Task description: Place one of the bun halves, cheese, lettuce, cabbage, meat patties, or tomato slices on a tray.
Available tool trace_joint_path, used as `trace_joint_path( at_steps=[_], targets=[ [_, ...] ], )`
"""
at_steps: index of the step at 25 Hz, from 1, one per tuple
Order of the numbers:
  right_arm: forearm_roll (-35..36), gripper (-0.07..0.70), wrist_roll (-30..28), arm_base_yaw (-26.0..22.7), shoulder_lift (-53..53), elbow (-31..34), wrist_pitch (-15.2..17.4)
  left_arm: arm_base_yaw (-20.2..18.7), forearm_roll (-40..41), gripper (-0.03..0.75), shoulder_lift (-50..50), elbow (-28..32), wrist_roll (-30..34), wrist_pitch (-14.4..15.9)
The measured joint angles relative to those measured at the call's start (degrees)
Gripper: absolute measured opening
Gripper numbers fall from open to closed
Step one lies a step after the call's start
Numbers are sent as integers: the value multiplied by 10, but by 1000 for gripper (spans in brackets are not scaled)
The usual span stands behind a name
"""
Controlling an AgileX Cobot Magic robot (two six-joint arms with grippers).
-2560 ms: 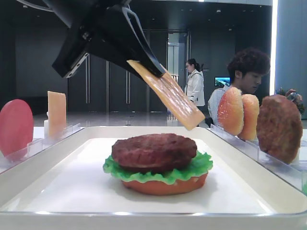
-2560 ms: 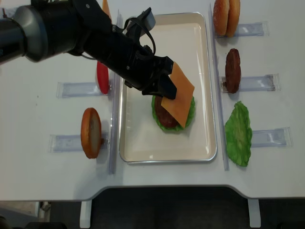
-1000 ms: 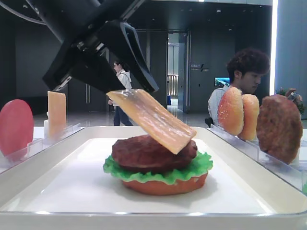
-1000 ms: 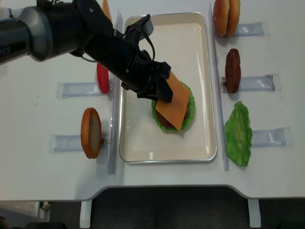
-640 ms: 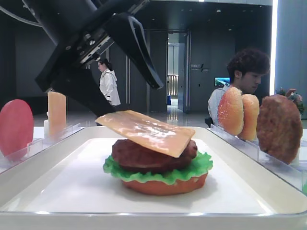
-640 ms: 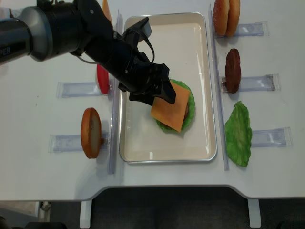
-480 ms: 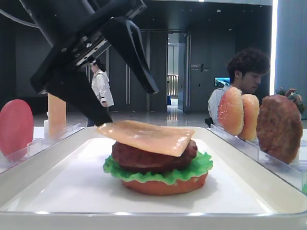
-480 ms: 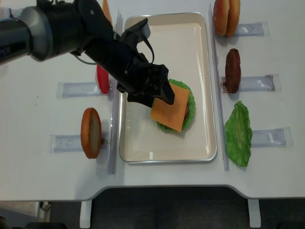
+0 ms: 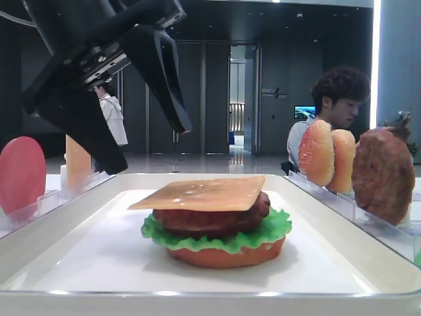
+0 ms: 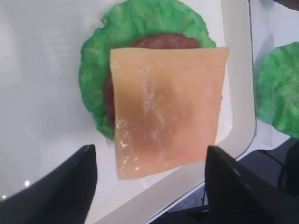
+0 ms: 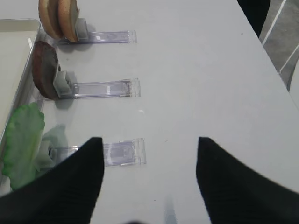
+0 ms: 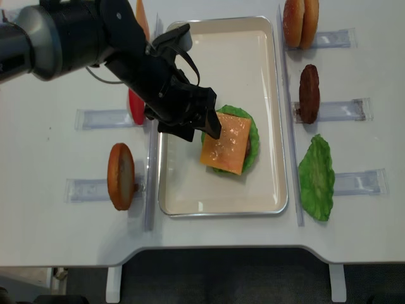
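On the white tabletop (image 12: 50, 240) we see the tray (image 12: 183, 196) carrying a stacked burger: bun (image 9: 227, 255), lettuce (image 9: 253, 238), patty (image 9: 210, 220), and on top the cheese (image 12: 225, 145), lying flat and skewed past the patty's edge. Our left hand (image 12: 197, 128) hovers just beside the stack, fingers spread wide, gripping nothing. Our right hand (image 11: 149, 172) hangs wide apart over the bare tabletop beside clear holders (image 11: 105, 88), where a spare patty (image 11: 44, 70) and leaf (image 11: 21, 142) stand.
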Motion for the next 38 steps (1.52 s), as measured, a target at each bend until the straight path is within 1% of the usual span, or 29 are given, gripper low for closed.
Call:
trace_joint_path(
  at_steps=[3, 8, 11, 13, 18, 20, 24, 28, 33, 38],
  targets=[
    [0, 416, 0, 0, 0, 0, 0, 0, 48, 547, 0, -18, -33, 12],
    [0, 416, 0, 0, 0, 0, 0, 0, 133, 547, -1, -67, -88, 54],
    [0, 416, 0, 0, 0, 0, 0, 0, 183, 547, -4, -99, -115, 92],
    [0, 416, 0, 0, 0, 0, 0, 0, 228, 547, -6, -122, -135, 127],
    [0, 416, 0, 0, 0, 0, 0, 0, 310, 547, -6, -175, -172, 215],
    [0, 416, 0, 0, 0, 0, 0, 0, 333, 543, -6, -195, -178, 235],
    [0, 416, 0, 0, 0, 0, 0, 0, 356, 537, -6, -225, -183, 242],
    [0, 416, 0, 0, 0, 0, 0, 2, 356, 536, -7, -228, -184, 243],
    [0, 416, 0, 0, 0, 0, 0, 44, 351, 535, -18, -228, -180, 244],
    [0, 416, 0, 0, 0, 0, 0, 104, 351, 535, -42, -228, -158, 245]
  ],
)
